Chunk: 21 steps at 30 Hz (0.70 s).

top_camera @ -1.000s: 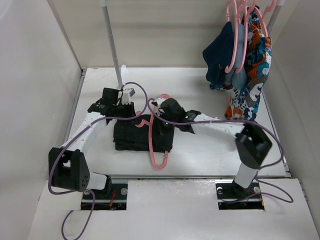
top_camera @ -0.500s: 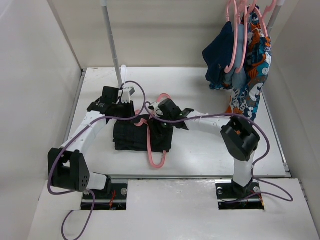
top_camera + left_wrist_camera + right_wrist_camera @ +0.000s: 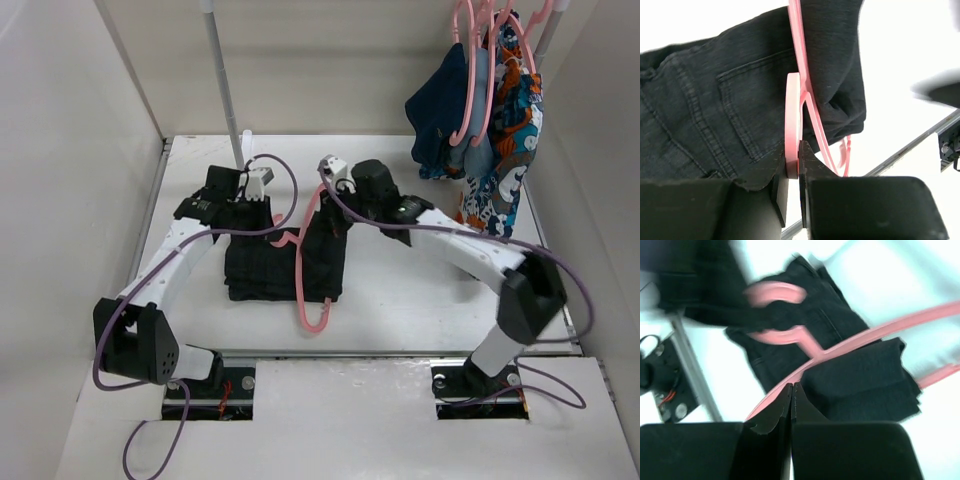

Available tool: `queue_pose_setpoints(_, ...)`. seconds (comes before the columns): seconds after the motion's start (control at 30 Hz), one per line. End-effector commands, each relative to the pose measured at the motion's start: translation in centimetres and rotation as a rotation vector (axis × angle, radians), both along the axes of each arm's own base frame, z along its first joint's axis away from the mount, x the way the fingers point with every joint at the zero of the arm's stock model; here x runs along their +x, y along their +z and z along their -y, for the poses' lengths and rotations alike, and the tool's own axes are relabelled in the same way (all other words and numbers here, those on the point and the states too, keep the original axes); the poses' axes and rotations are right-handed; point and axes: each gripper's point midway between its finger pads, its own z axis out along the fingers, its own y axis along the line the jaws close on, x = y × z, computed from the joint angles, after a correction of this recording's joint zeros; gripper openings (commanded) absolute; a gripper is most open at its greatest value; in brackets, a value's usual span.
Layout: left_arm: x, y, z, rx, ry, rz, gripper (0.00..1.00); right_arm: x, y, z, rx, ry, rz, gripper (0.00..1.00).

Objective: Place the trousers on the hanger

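The black trousers (image 3: 262, 268) lie folded mid-table, threaded on the pink hanger (image 3: 300, 285). One end of the hanger sticks out toward the near edge. My left gripper (image 3: 262, 222) is at the trousers' far left side, shut on the flat pink hook (image 3: 792, 100) of the hanger; denim (image 3: 715, 100) fills the view beyond its fingertips (image 3: 810, 157). My right gripper (image 3: 328, 200) hovers over the trousers' far right corner. It is shut (image 3: 791, 386) with nothing between the jaws. The hanger's arm (image 3: 880, 327) runs just past its tips, over the folded cloth (image 3: 860, 375).
A navy garment (image 3: 440, 115) and a blue-orange patterned garment (image 3: 500, 150) hang on pink hangers from a rail at the back right. A grey pole (image 3: 225, 90) rises behind the left gripper. White walls close in on both sides; the table (image 3: 420, 310) ends near the arm bases.
My right arm has swung away from the trousers' top toward the back, its jaws opening and shutting again on the way. The left gripper stays on the hook.
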Motion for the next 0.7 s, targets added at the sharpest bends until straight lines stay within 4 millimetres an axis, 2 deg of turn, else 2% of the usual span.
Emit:
queue_pose_setpoints(0.0, 1.5, 2.8, -0.4, 0.057, -0.003, 0.116, 0.0, 0.9, -8.1, -2.4, 0.006, 0.051, -0.192, 0.0)
queue_pose_setpoints(0.07, 1.5, 3.1, 0.0, 0.059, -0.022, 0.13, 0.0, 1.0, -9.3, -3.9, 0.015, 0.076, -0.228, 0.0)
queue_pose_setpoints(0.1, 1.3, 3.5, 0.1, 0.048, -0.028, 0.139, 0.0, 1.5, -10.7, -4.7, 0.031, 0.067, -0.262, 0.0)
queue_pose_setpoints(0.23, 0.8, 4.6, 0.5, 0.033, -0.053, 0.173, 0.0, 2.6, -14.0, -6.2, 0.079, 0.022, -0.327, 0.0)
queue_pose_setpoints(0.33, -0.4, 6.1, 1.6, -0.023, -0.113, 0.207, 0.0, 2.9, -15.9, -6.9, 0.101, 0.029, -0.353, 0.0)
queue_pose_setpoints(0.43, -1.6, 7.5, 3.5, -0.097, -0.208, 0.226, 0.0, 1.7, -16.0, -8.4, 0.11, 0.093, -0.37, 0.0)
queue_pose_setpoints(0.53, -2.1, 7.8, 4.3, -0.127, -0.235, 0.224, 0.0, 1.5, -15.1, -8.4, 0.122, 0.104, -0.362, 0.0)
queue_pose_setpoints(0.6, -2.0, 7.5, 4.3, -0.125, -0.235, 0.215, 0.0, 0.9, -13.6, -6.9, 0.127, 0.099, -0.341, 0.11)
queue_pose_setpoints(0.63, -1.7, 7.4, 4.1, -0.108, -0.22, 0.219, 0.0, 1.4, -13.2, -6.0, 0.126, 0.065, -0.327, 0.2)
queue_pose_setpoints(0.67, -1.7, 7.4, 4.1, -0.108, -0.219, 0.219, 0.0, 1.0, -13.8, -4.4, 0.114, 0.041, -0.346, 0.43)
